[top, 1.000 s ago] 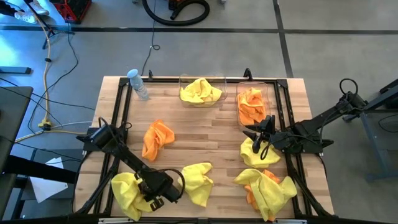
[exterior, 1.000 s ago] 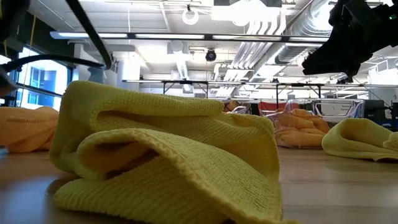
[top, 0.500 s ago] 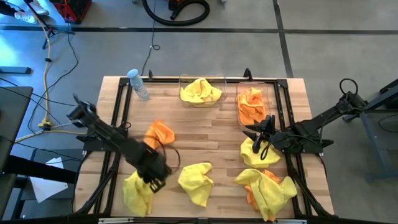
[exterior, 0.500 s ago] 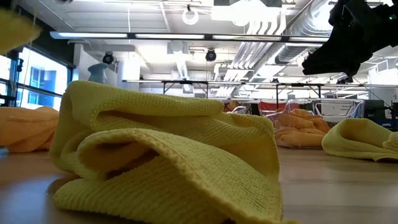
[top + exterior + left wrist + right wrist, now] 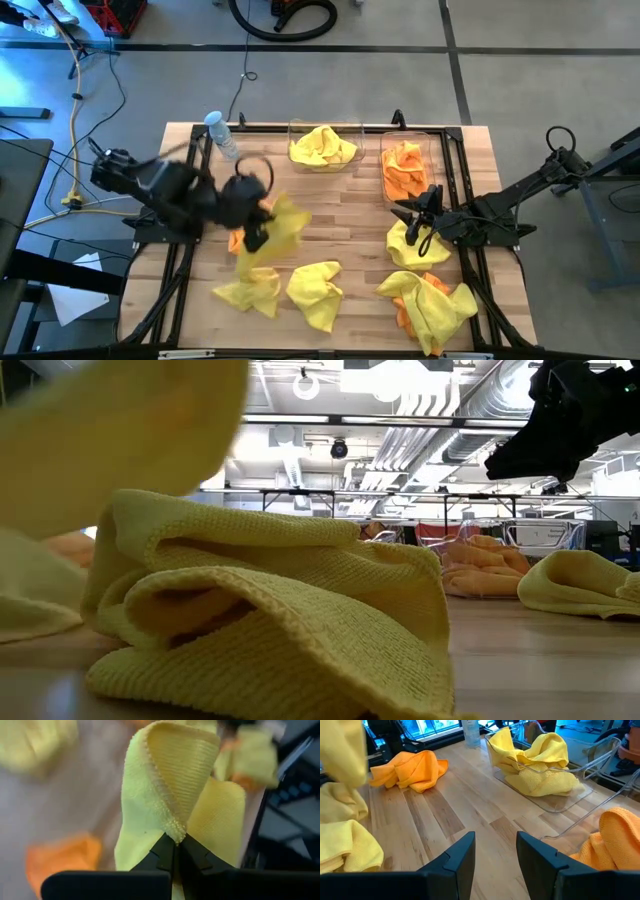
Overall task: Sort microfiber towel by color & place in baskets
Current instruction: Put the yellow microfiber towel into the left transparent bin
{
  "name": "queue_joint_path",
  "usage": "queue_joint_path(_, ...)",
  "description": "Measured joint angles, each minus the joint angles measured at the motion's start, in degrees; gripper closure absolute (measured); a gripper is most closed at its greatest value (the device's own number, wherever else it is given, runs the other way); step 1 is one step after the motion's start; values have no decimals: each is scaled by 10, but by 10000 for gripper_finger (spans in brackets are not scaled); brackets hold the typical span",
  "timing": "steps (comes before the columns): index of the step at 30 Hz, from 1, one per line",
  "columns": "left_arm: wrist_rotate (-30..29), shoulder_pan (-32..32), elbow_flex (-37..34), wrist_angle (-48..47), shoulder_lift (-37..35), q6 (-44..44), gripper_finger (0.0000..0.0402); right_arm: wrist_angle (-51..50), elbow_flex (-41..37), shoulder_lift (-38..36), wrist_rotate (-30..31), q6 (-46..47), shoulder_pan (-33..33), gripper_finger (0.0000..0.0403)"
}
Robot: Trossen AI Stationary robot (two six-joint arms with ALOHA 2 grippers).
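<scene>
Currently my left gripper point(image 5: 176, 851) has its jaws pinched tight on a fold of a yellow towel point(image 5: 272, 237), held up above the left half of the counter point(image 5: 330, 200), with the cloth trailing down toward another yellow towel point(image 5: 250, 290) lying near the front edge. My right gripper point(image 5: 495, 851) waits with jaws apart over the right side, just in front of the two baskets.

Locations: the yellow basket point(image 5: 322, 160) sits at the back centre with yellow cloth in it; the orange basket point(image 5: 428, 150) stands just to its right, holding orange cloth. Loose on the counter: an orange towel point(image 5: 410, 769) partly under my left arm, a third yellow towel point(image 5: 315, 292) front centre, one more yellow piece point(image 5: 412, 245) under my right arm, and a mixed yellow-and-orange heap point(image 5: 432, 305) front right.

Risks, as I judge them: the grip is on a thin fold only, so a fast swing could let the cloth slip out. The hanging tail could drag over the orange towel or catch the yellow basket's rim. A water bottle point(image 5: 222, 135) near the back left corner could be tipped by my arm.

Hard to read: the lifted towel is motion-blurred from above, so I cannot tell whether its tail touches the cloth below
</scene>
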Motion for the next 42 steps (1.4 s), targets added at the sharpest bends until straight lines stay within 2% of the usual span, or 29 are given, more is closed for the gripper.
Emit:
queue_joint_path(4,-34,75,33,50,0,130,401,0,0,0,0,0,0,266)
queue_joint_path(8,-29,173,39,123,1,243,401,0,0,0,4,-2,0,266)
queue_joint_path(14,36,311,40,274,24,366,401,-1,0,0,7,-2,0,266)
queue_joint_path(16,60,351,40,315,36,385,401,-2,0,0,8,-2,0,266)
queue_joint_path(20,150,411,40,377,75,394,401,-3,0,0,20,-6,0,266)
queue_joint_path(23,191,438,40,397,112,399,401,-4,0,0,23,-12,0,266)
queue_joint_path(36,194,495,40,344,291,424,401,-22,0,0,22,-17,0,266)
queue_joint_path(42,196,502,40,370,386,424,401,-25,0,0,25,-15,0,266)
